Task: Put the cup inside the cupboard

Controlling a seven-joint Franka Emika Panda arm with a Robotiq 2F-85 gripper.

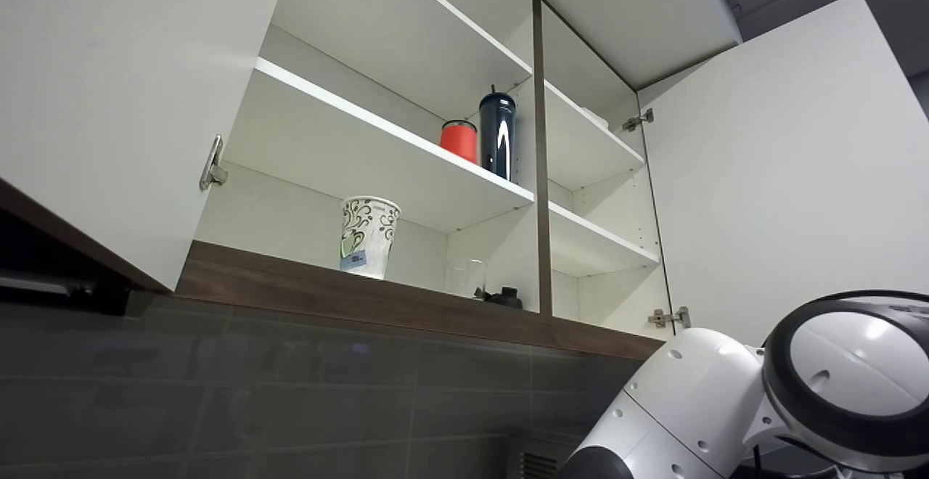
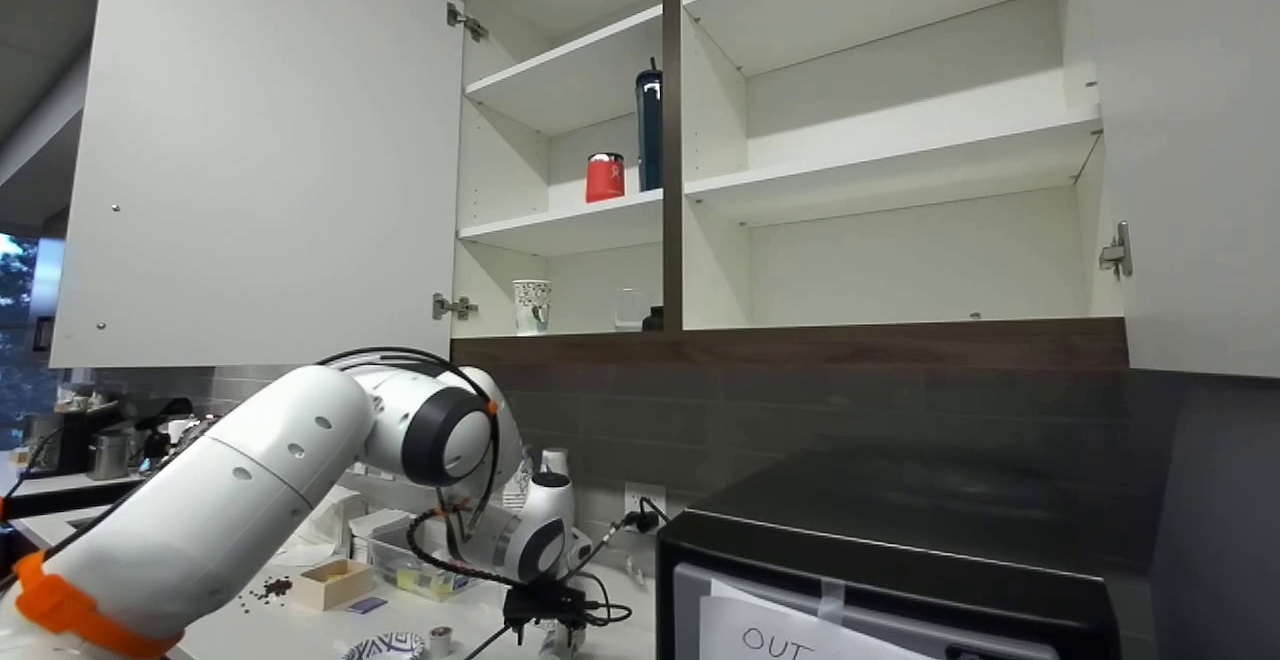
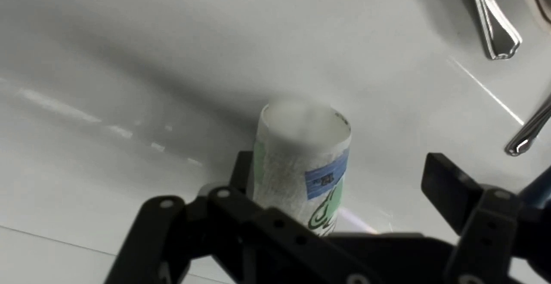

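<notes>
I had the white cupboard (image 1: 377,160) in both exterior views, its doors standing wide. Below it spread the tabletop (image 2: 280,630), my arm (image 2: 300,450) bent down over it. A black appliance (image 2: 900,510) showed in an exterior view. My gripper (image 3: 345,178) had its fingers spread well apart. A dark tumbler (image 1: 496,138) stood on a cupboard shelf, and one level lower a white patterned cup (image 1: 369,236). The small pale cup (image 3: 284,176) was outside, between the fingers, just beside one and well apart from the other; I couldn't tell whether it touched. Two metal handles (image 3: 499,30) lay nearby on the tabletop.
</notes>
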